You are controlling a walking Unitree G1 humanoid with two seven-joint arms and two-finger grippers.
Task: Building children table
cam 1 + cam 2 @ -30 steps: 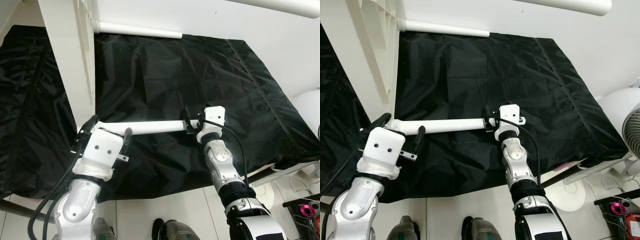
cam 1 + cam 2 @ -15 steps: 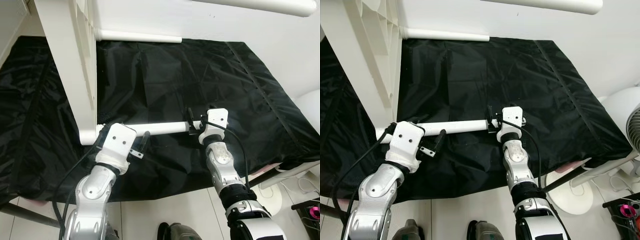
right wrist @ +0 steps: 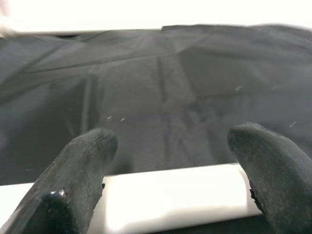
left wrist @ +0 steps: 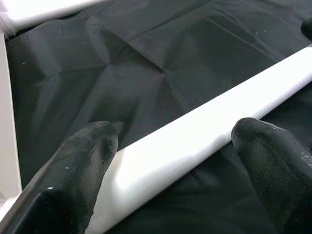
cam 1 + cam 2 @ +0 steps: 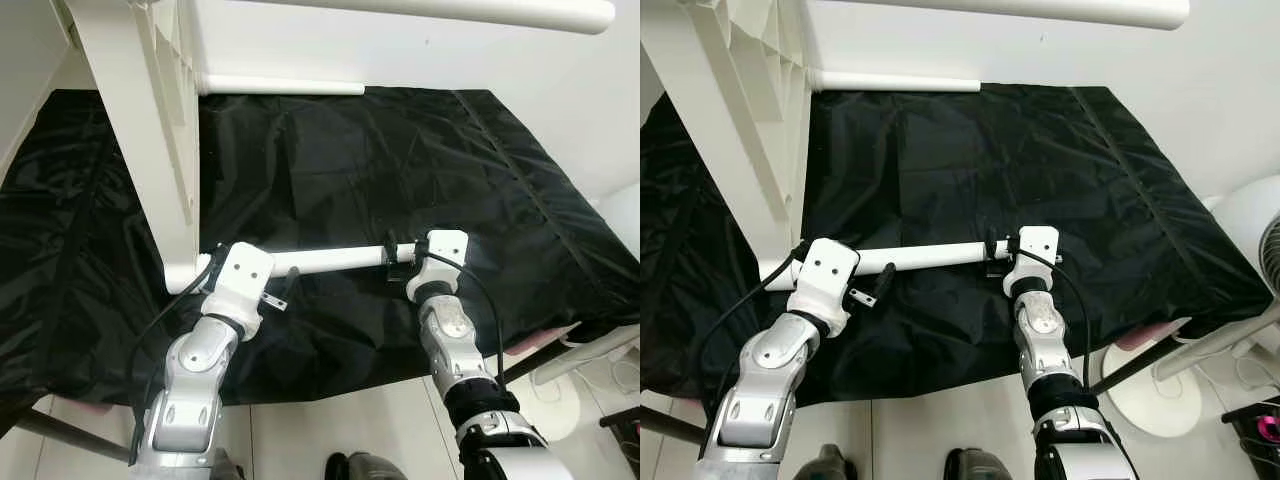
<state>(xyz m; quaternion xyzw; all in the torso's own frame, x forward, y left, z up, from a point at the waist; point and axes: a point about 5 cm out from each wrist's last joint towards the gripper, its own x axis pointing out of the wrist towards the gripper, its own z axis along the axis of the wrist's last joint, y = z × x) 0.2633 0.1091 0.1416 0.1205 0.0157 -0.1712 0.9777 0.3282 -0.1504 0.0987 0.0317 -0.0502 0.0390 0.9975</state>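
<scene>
Table leg (image 5: 330, 261), white and round, lying across black sheet (image 5: 400, 160), one end meeting upturned white table frame (image 5: 150, 140) at its corner. Left gripper (image 5: 250, 290) straddling leg near frame, fingers (image 4: 78, 165) spread apart on either side of it, not closing on it. Right gripper (image 5: 398, 262) sitting at leg's free end, fingers (image 3: 263, 161) likewise parted, leg running crosswise beneath them without pressing contact. Second white leg (image 5: 280, 86) resting along sheet's far edge. Tiled floor (image 5: 330, 430) showing below sheet.
</scene>
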